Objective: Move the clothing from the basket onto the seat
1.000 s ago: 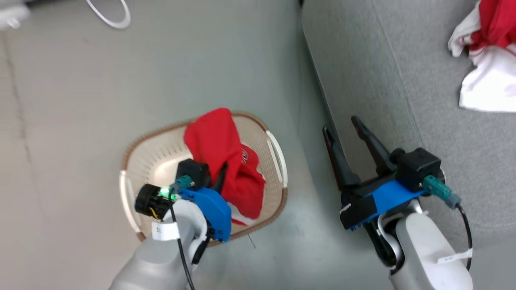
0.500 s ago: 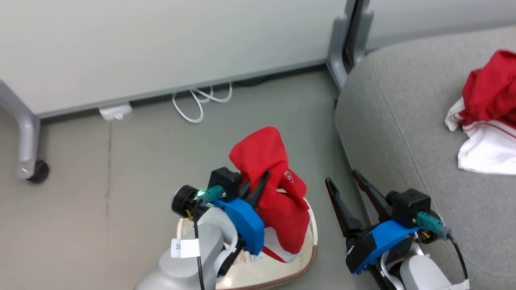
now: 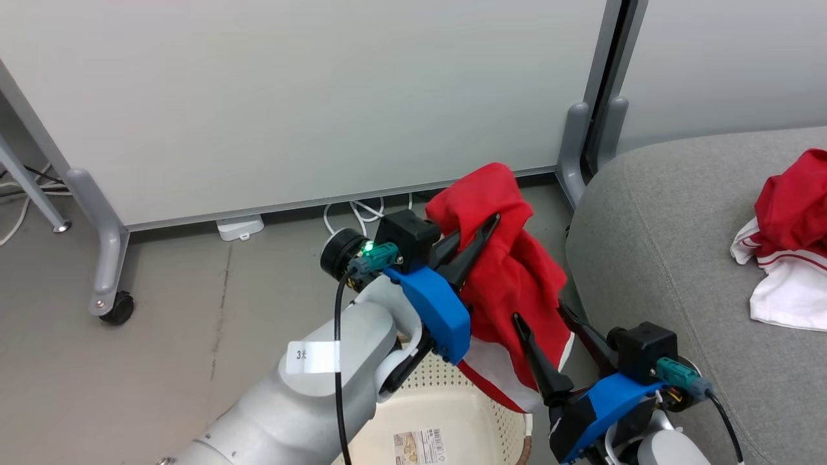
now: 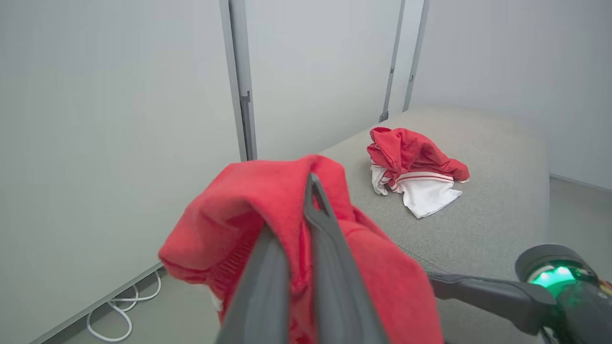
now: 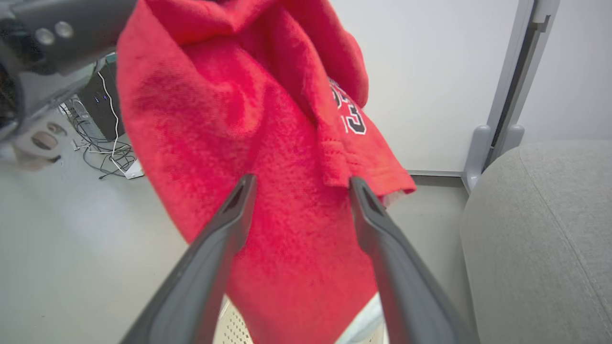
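**One red garment in the air, another on the sofa**

One red garment (image 3: pixel 510 271) hangs from the left fingers (image 3: pixel 478 242), which are clamped together on a fold near its top. In the left wrist view the two dark fingers (image 4: pixel 320 224) lie close side by side, with a ridge of red cloth (image 4: pixel 229 215) pinched between them and the rest spilling down on both sides. The garment's lower part shows a white panel, and black-and-white lettering sits on one side of it in the right wrist view.

The garment is lifted above the basket (image 3: pixel 446 413), which stands on the floor (image 3: pixel 194 336) just beside the sofa (image 3: pixel 678 226). A label (image 3: pixel 420 445) lies at the basket's bottom. Whether the white hem touches the basket's rim cannot be told.

The right fingers (image 3: pixel 522 329) are spread apart and hold nothing. They sit low, between the basket and the sofa's edge, pointing up at the hanging cloth. In the right wrist view the red fabric (image 5: pixel 215 119) hangs in front of the gap between the two fingers (image 5: pixel 239 205); contact cannot be judged.

A second garment (image 3: pixel 791 213), red over white with red stripes, lies crumpled on the sofa cushion (image 4: pixel 502 191), well apart from both arms. Behind stands a pale wall panel (image 3: pixel 291 97) with a white cable (image 3: pixel 352 213) at its foot.
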Tool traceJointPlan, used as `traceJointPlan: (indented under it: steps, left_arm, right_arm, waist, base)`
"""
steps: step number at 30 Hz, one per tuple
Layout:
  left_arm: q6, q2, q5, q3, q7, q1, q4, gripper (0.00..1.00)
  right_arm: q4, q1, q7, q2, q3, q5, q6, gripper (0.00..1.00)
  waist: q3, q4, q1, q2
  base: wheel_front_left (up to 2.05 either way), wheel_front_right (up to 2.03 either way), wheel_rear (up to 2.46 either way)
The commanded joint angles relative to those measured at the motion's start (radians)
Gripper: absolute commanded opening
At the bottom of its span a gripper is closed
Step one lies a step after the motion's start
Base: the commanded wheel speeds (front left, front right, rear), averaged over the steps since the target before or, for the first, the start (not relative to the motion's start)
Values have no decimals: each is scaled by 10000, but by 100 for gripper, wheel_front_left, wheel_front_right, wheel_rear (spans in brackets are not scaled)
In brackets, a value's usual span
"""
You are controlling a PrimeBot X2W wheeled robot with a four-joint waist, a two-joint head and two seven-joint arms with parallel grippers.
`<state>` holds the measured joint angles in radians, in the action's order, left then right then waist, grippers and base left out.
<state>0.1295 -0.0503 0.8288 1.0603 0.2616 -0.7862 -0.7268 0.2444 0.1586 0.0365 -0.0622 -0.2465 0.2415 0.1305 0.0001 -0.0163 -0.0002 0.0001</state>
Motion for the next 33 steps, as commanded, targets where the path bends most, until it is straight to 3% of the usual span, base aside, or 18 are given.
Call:
traceJointPlan:
  steps: [1,18,29,33]
  left_arm:
    - [12,-3,157,110,49,-286,58,0]
    - [13,-1,518,464,50,-555,-409,0]
    - [13,-1,342,308,50,-406,-681,0]
    - [13,0,326,306,50,-456,-657,0]
  right_arm:
    - [-57,-158,-7,-30,-13,53,5,100]
    - [-458,-74,-78,4,-270,139,5,100]
    - [-1527,44,-689,-115,-1104,596,5,100]
    - [-1295,411,-847,-193,-1091,386,5,100]
  waist:
    - [-23,35,2,-1]
    - [8,-130,2,-1]
    - [133,-279,2,-1]
    - [220,-295,2,-1]
  base:
    - [0,0,0]
    - [0,0,0]
    - [0,0,0]
    - [0,0,0]
